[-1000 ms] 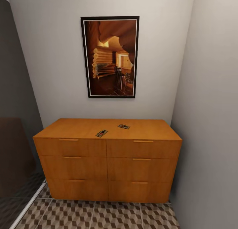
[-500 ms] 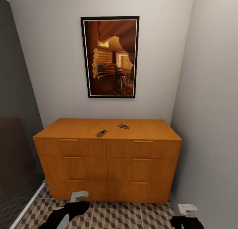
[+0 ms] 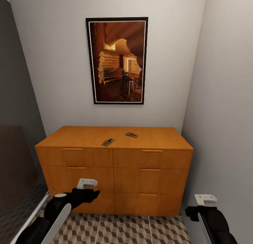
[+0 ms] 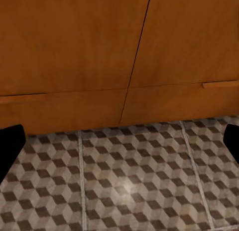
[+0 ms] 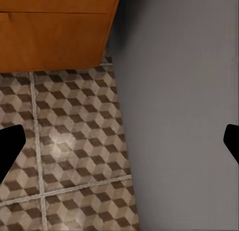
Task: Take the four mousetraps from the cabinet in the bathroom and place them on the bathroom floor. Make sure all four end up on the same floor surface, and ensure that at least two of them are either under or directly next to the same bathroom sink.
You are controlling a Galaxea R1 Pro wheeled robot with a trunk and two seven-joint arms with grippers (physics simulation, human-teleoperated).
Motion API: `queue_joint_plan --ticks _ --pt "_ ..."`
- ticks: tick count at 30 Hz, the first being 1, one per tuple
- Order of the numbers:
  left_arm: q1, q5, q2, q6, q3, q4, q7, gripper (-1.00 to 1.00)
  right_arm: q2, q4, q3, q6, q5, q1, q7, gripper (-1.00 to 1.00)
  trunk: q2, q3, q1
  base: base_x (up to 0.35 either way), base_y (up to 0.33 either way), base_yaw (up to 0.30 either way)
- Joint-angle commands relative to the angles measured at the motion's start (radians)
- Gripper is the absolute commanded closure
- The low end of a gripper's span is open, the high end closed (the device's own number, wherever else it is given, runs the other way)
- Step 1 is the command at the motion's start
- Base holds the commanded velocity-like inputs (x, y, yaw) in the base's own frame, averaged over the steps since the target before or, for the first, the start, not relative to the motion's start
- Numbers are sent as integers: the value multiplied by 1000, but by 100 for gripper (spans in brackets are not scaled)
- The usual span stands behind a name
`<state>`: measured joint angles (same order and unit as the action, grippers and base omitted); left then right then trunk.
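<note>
Two mousetraps lie on top of the cabinet [image 3: 112, 166]: one mousetrap [image 3: 108, 142] near the middle front and a second mousetrap [image 3: 131, 134] a little further back to its right. All the drawer fronts are closed. My left gripper [image 3: 92, 193] hangs in front of the lower left drawers, well below the cabinet's top. It is open [image 4: 119, 143] over the bathroom floor [image 4: 129, 181], facing the cabinet base [image 4: 74, 46]. My right gripper [image 3: 192, 211] is low by the cabinet's right end. It is open [image 5: 119, 141] and empty above the floor [image 5: 64, 141] by the wall.
A grey side wall [image 3: 225, 131] stands close along the cabinet's right end [image 5: 50, 36]. A framed picture [image 3: 117, 60] hangs above the cabinet. At the left is a dark panel [image 3: 17, 159] with a white rail [image 3: 31, 216] along the floor.
Both arms have risen into the head view from below: absent a second ago, at the lower edge half a second ago, higher now. The mousetraps have not moved.
</note>
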<state>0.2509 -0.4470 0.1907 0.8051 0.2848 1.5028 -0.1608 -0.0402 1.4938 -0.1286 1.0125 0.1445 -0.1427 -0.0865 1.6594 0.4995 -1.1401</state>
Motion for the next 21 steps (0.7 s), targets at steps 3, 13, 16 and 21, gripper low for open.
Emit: queue_joint_plan --ticks 3,13,16,21 --pt "5 5 -1 9 -1 15 -9 -100 -1 18 0 35 4 -13 0 -100 1 1 0 0 0 0" --pt "226 21 -38 58 -4 32 -7 -100 0 36 2 35 4 -206 -3 -100 1 1 0 0 0 0" --pt "306 22 -66 102 -3 32 -8 -100 1 37 3 35 4 -264 -4 -100 1 1 0 0 0 0" --pt "494 48 -141 203 -3 29 -11 -100 5 33 4 35 2 -414 -5 -100 1 1 0 0 0 0"
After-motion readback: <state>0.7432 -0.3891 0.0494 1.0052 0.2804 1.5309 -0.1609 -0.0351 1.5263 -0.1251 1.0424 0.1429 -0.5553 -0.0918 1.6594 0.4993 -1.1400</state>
